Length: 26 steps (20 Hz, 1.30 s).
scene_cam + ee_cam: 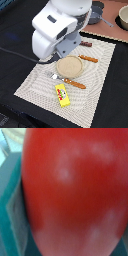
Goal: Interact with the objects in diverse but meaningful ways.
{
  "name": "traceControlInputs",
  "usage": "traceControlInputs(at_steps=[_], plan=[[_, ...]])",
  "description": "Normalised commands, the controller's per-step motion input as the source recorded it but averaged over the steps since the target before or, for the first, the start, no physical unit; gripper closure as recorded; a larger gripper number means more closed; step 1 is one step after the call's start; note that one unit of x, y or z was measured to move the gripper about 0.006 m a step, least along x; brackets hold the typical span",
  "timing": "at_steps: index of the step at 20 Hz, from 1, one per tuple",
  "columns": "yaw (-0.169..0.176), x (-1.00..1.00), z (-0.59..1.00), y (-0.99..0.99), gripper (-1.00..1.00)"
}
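A red tomato [75, 193] fills my wrist view, pressed close against my camera, but I cannot tell whether my jaws are clenched on it, since my own arm [57, 27] hides them in the exterior view. On the placemat [95, 95] below lie a tan plate [69, 66], a fork [67, 80], a knife [88, 58] and the yellow packet [62, 95].

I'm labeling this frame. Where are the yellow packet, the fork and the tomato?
yellow packet [61, 95], exterior view, middle of its face.
fork [68, 80], exterior view, where tines meet handle.
tomato [75, 188], wrist view, red skin.
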Motion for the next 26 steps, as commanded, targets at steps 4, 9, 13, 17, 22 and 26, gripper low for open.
traceControlInputs(at_steps=[4, 9, 13, 17, 22, 26], plan=[[-0.017, -0.86, -0.7, -0.57, 1.0], [-0.028, -0.88, -0.74, -0.47, 1.0], [-0.019, -0.92, -0.67, -0.33, 1.0], [-0.015, -0.64, -0.29, -0.11, 1.0], [-0.021, -0.17, 0.17, 0.3, -1.0], [-0.031, -0.18, 0.46, 0.36, -1.0]])
